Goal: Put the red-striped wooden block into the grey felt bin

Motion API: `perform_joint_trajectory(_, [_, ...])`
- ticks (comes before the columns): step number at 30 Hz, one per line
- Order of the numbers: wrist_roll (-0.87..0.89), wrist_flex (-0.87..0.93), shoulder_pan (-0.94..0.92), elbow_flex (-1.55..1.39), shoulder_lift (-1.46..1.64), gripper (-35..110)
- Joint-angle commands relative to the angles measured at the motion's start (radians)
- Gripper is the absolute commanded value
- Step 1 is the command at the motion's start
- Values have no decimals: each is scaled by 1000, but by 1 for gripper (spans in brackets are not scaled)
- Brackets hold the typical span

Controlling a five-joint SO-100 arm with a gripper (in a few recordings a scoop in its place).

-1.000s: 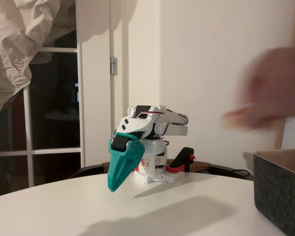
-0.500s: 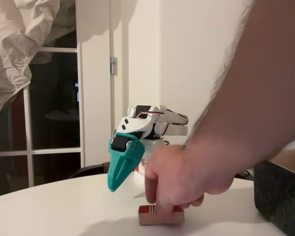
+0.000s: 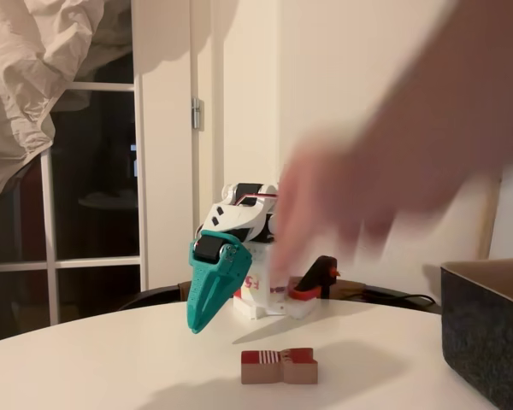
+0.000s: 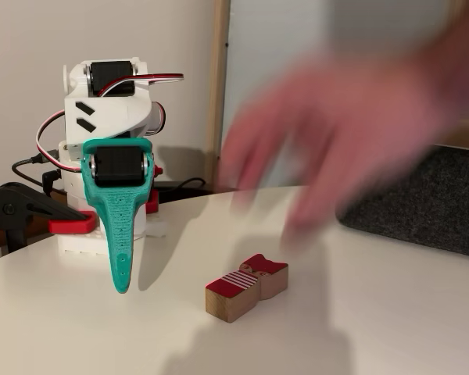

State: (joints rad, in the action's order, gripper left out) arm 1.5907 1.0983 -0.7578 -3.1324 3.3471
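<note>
The red-striped wooden block (image 3: 279, 366) lies flat on the white table, free of any hold; its bow-tie outline and red-and-white stripes are plain in a fixed view (image 4: 246, 287). My gripper (image 3: 197, 325) hangs tip-down from the folded arm, behind and to the left of the block, its teal jaws shut with nothing between them (image 4: 122, 285). The grey felt bin (image 3: 487, 335) stands at the right edge, partly cut off, and its dark wall lies behind the block on the right in a fixed view (image 4: 434, 209).
A person's blurred hand (image 3: 393, 171) hovers above the block, between it and the bin (image 4: 352, 133). The arm's white base (image 3: 265, 299) is clamped at the back of the round white table (image 3: 111, 359). A window and curtain fill the left background.
A person's hand came in from the right, set the block on the table, and is now lifted off it. The arm and gripper have not moved.
</note>
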Motion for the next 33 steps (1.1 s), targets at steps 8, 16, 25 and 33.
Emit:
perform_joint_trajectory(8, [14,-12,-23,-9,34,0])
perform_joint_trajectory(16, [14,-12,-23,-9,34,0])
perform_joint_trajectory(25, [14,-12,-23,-9,34,0])
perform_joint_trajectory(33, [26,-12,-23,-9,34,0])
